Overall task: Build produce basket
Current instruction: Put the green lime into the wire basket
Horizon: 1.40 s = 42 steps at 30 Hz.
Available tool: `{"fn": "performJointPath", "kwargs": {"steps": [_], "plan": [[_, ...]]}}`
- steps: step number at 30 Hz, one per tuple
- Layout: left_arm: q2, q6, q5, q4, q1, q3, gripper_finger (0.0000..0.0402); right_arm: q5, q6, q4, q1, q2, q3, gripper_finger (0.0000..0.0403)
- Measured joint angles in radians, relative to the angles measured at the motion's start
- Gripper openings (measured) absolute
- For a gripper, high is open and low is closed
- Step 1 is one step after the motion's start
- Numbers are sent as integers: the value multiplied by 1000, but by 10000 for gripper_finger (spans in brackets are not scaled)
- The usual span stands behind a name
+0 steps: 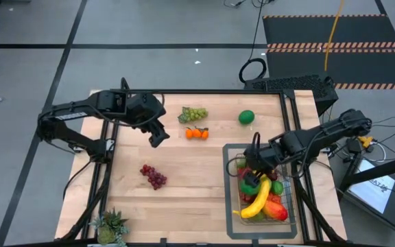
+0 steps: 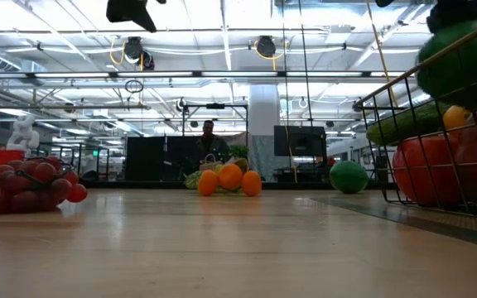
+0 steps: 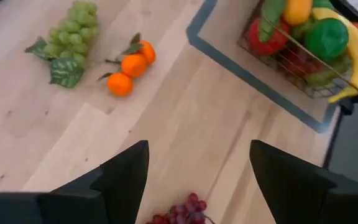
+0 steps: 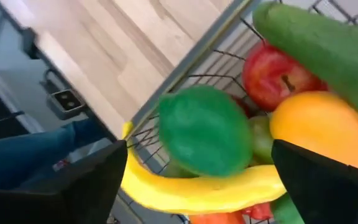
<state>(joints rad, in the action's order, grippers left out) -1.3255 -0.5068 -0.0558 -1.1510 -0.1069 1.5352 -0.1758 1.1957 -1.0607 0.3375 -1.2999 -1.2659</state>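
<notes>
The basket point(image 1: 233, 159) is sitting on the right side of the counter point(image 1: 184, 199), inside a flat grey tray point(image 1: 230, 226), and it is already looking well loaded — most of the job appears done. Poking up among the pile are a banana point(image 1: 258, 200), a round green fruit point(image 4: 205, 129), a red apple point(image 4: 272, 73), a cucumber point(image 4: 328, 46) and an orange-yellow piece point(image 4: 319, 127).

Still lying out on the wood are four lots: red grapes point(image 1: 153, 175) towards the near left, green grapes point(image 1: 193, 114) and three oranges point(image 1: 197, 134) close together towards the far middle, and a green lime point(image 1: 246, 117) further right, just beyond the basket.

The right gripper point(image 1: 254, 173) is hanging directly over the basket with its fingers standing wide apart and nothing between them — the green fruit is lying just below it on the heap. The left gripper point(image 1: 158, 136) is hovering above the counter between the red grapes and the oranges, fingers apart and empty.

The basket itself is dark wire mesh, rectangular, its contents rising above the rim.
</notes>
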Motion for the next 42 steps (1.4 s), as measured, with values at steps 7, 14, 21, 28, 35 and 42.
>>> {"fn": "performJointPath", "kwargs": {"steps": [7, 14, 21, 28, 35, 42], "plan": [[-39, -21, 9, 68, -49, 2, 276, 61, -217, -34, -204, 86, 0, 394], [-56, -71, 13, 108, -84, 2, 276, 99, -477, -79, -533, 114, 0, 392], [-65, -148, 65, 108, -89, 1, 275, 55, -799, -54, -823, 38, 0, 392], [-63, -217, 102, 109, -89, 1, 275, 10, -1318, 2, -938, -68, 0, 392], [-63, -280, 90, 109, -74, 1, 275, -57, -1620, 151, -993, -155, 6, 395], [-63, -303, 84, 109, -20, 1, 275, -61, -1813, 315, -1008, -188, 96, 399]]}}
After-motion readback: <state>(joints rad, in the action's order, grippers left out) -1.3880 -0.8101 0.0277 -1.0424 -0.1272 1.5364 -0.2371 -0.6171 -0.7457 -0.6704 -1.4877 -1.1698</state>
